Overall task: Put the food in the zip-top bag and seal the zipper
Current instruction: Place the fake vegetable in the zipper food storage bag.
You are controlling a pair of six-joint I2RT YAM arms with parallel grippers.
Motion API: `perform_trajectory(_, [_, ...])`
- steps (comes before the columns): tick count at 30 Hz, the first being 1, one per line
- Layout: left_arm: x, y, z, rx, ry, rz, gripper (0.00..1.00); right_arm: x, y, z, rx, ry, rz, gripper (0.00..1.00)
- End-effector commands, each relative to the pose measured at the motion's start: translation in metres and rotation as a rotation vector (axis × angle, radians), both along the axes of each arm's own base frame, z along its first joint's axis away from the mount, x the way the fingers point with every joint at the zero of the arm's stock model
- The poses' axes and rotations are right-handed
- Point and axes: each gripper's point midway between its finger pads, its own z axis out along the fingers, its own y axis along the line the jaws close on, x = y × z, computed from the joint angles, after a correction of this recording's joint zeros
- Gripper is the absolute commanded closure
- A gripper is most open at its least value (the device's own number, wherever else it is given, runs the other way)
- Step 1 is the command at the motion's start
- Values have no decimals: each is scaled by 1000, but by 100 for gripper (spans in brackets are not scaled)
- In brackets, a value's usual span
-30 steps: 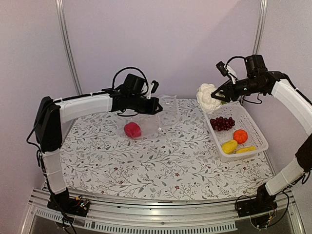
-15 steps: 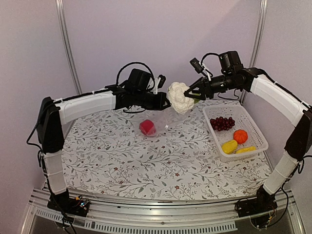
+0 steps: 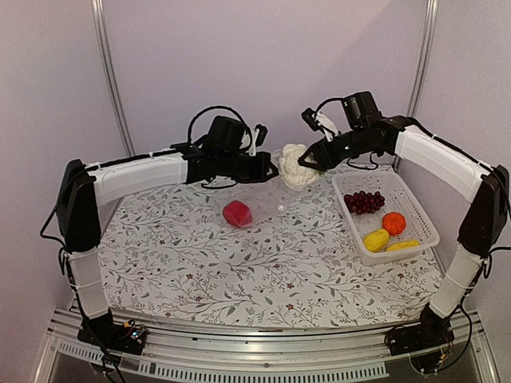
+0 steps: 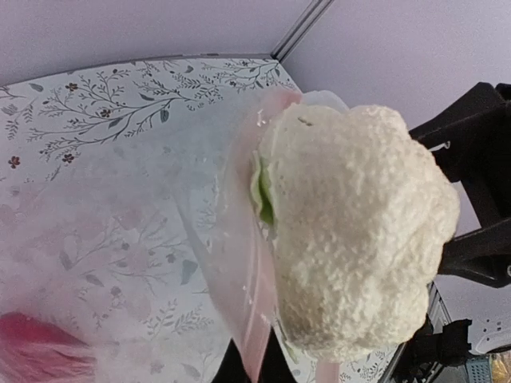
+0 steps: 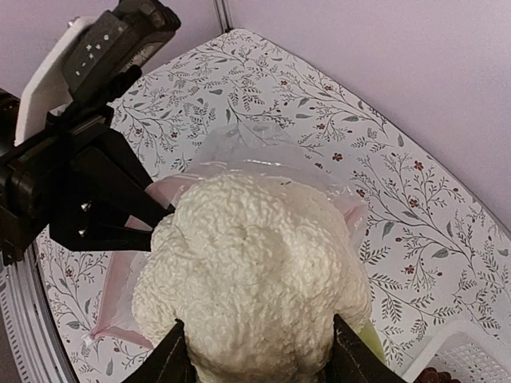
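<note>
My left end effector (image 3: 270,170) is pressed shut on the rim of the clear bag (image 3: 265,198) and holds the bag's mouth up above the worktop (image 3: 239,271). In the left wrist view its own fingers are nearly cut off at the bottom edge. I only see a dark bit there, pinching the pink zipper (image 4: 249,311). My right end effector (image 3: 308,163) is pinching the white cauliflower (image 3: 292,167), with one finger (image 5: 172,359) on each side of it. The cauliflower is up in the air, right at the bag's mouth. I cannot tell if it is partly inside or only touching the rim, because the plastic is see-through and the cauliflower hides most of the opening. A little green shows on its side. The red pepper (image 3: 237,213) is low down inside the bag. I cannot tell if the bag's bottom rests on the worktop or hangs just over it. In the left wrist view the pepper is blurry and cut off at the corner. The white basket (image 3: 399,255) sits on the right side of the worktop, well apart from the bag. In it are the dark grapes (image 3: 364,201), the orange ball (image 3: 393,223), the yellow lemon (image 3: 375,239) and the banana (image 3: 402,245). The banana is partly hidden by the basket wall. The right wrist view shows only a corner of the basket.
</note>
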Motion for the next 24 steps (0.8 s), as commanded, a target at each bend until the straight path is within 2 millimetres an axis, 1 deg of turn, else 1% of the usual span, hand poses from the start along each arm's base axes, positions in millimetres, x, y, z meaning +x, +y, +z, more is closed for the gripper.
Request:
perform_trajectory(1, [-9,-4,23,-60,-29,18,100,16,-12,-27,-95,16,-109,49])
perform_trajectory(8, [-5,-10,26,-54,-47,79,100,20,-11,-54,-234,18,-150,48])
perform_trajectory(10, [-2,-11,24,-46,-48,97,99,17,-6,-56,-247,31,-129,48])
perform_trajectory(13, [5,-10,11,-4,-13,140,98,5,8,-60,-266,38,-78,47])
perform_trajectory(15, [8,-9,4,21,7,162,98,-1,14,-58,-269,28,-58,47])
perform_trajectory(18, [17,1,-4,57,-5,230,98,-10,18,-48,-263,5,-43,47])
perform_trajectory(21, [20,8,-6,85,-18,261,98,-16,17,-40,-261,-13,-29,46])
perform_trajectory(24, [20,9,-9,105,-19,263,97,-22,17,-40,-263,-4,-5,46])
